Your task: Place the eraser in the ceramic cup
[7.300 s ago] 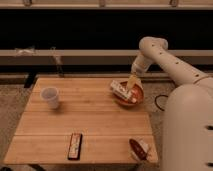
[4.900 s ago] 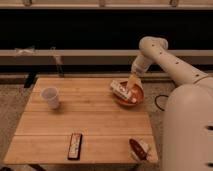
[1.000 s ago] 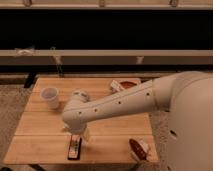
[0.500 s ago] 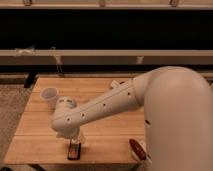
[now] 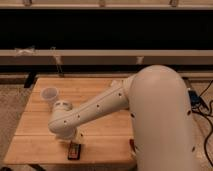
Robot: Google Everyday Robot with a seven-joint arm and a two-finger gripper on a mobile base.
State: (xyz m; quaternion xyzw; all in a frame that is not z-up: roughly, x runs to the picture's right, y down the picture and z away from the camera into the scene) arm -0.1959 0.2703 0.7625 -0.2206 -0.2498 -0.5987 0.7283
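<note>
The eraser (image 5: 74, 151) is a small dark bar with reddish markings, lying near the front edge of the wooden table (image 5: 95, 87), left of centre. The gripper (image 5: 75, 140) is at the end of the white arm, directly above the eraser's far end and close to it. I cannot tell whether it touches the eraser. The white ceramic cup (image 5: 49, 93) stands upright at the table's back left, well apart from the gripper. The arm (image 5: 105, 102) lies diagonally across the table from the right.
The arm's large white body (image 5: 162, 120) covers the right part of the table and hides whatever stands there. A sliver of a reddish object (image 5: 131, 145) shows at the front right. A low rail (image 5: 100, 56) runs behind the table. Cables (image 5: 200, 100) lie on the floor at the right.
The arm has swung from the bowl at the back right to the front left. Over the last second the gripper has come down over the eraser.
</note>
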